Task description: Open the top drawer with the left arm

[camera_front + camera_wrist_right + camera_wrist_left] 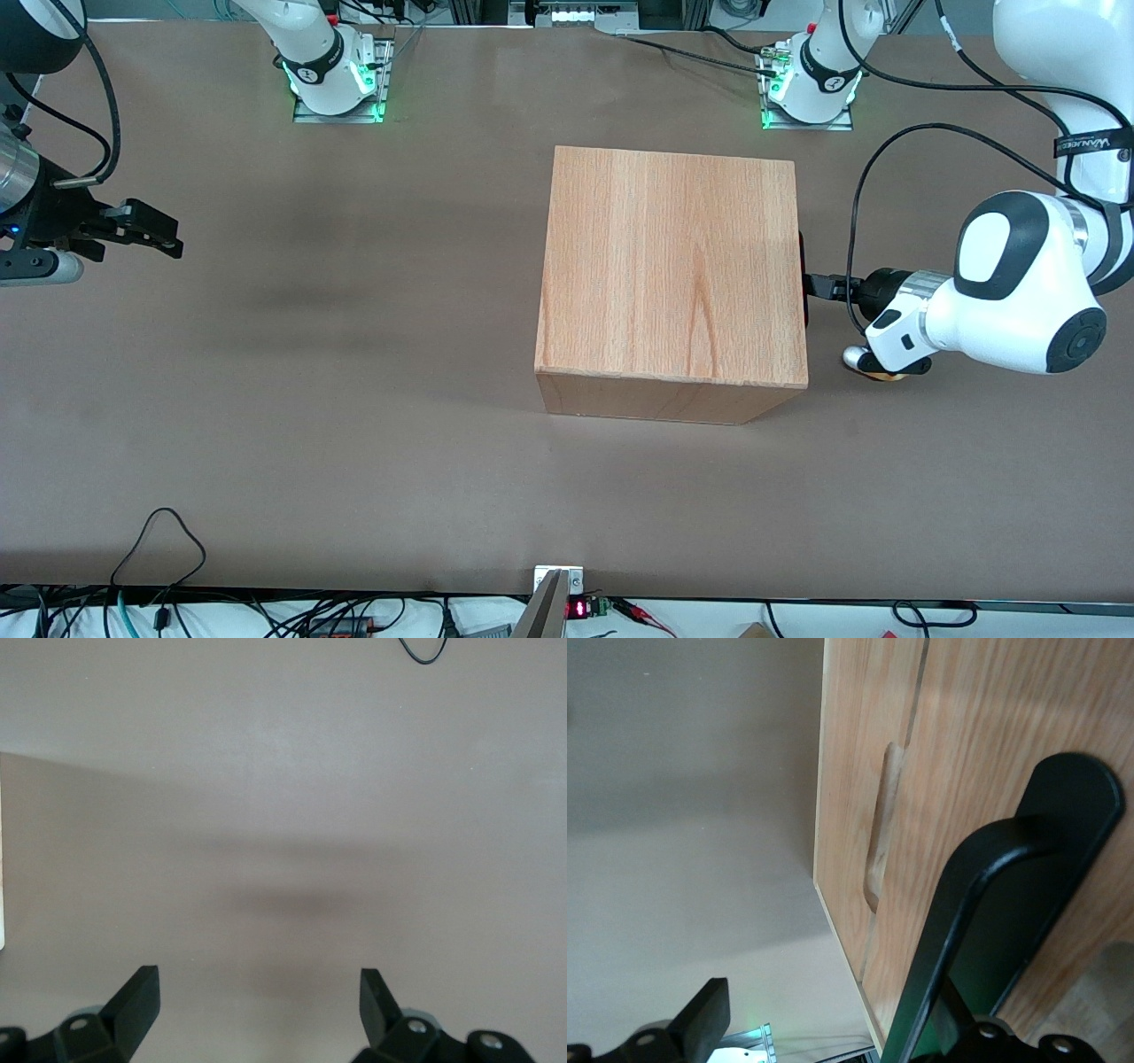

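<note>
The top drawer [983, 744] sits directly ahead of the gripper [828, 992], its light wood front facing the fingertips and flush with the wooden box [669, 266]; we judge it fully shut.

- **Gripper state:** The jaws stand wide apart and hold nothing. One finger [700, 1023] is clear over bare table. The other is largely covered by the black bar handle [966, 895], which crosses just in front of it.
- **Alignment:** The handle lies close against one finger rather than centred in the gap. We judge this the fault to correct first: shift the hand sideways until the bar sits midway between the fingers, then advance until it lies well inside the span.
- **Grasp:** Close squarely across the bar, away from its curved end.
- **Pull:** Draw straight out from the drawer front, level with the table [354, 399]. An angled pull may bind the tray or drag the box.
- **Nearby risk:** A pale wooden pull [881, 828] sits on the adjoining panel, beside the open finger. It is not the target.
</note>
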### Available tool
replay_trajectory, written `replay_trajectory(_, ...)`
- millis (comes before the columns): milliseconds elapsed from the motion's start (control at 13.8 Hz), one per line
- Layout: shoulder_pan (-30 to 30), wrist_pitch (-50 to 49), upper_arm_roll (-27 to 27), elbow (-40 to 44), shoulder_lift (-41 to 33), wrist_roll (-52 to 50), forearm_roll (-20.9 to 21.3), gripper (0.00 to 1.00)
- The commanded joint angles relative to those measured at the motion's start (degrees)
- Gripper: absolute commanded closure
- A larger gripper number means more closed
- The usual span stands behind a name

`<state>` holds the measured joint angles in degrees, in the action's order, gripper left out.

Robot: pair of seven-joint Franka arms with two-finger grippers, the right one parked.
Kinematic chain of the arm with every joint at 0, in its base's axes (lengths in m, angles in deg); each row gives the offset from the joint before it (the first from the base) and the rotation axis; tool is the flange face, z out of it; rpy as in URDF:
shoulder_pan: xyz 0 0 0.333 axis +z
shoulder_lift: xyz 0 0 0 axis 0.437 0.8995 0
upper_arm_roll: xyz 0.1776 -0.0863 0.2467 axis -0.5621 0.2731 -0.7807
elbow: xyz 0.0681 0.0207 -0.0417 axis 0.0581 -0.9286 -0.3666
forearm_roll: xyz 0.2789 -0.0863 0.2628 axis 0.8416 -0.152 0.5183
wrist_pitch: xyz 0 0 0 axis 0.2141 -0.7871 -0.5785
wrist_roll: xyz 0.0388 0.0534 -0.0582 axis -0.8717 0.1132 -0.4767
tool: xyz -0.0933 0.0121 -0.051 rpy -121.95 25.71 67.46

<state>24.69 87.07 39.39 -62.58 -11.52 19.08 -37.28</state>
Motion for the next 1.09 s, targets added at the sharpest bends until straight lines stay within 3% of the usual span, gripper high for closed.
replay_trajectory(0,-1.0,1.0,-0.3,0.9,0.7,1.0,-1.2,0.0)
replay_trajectory(1013,-0.9,2.1,-0.5,1.5,3.7,1.1,-0.5,0.0)
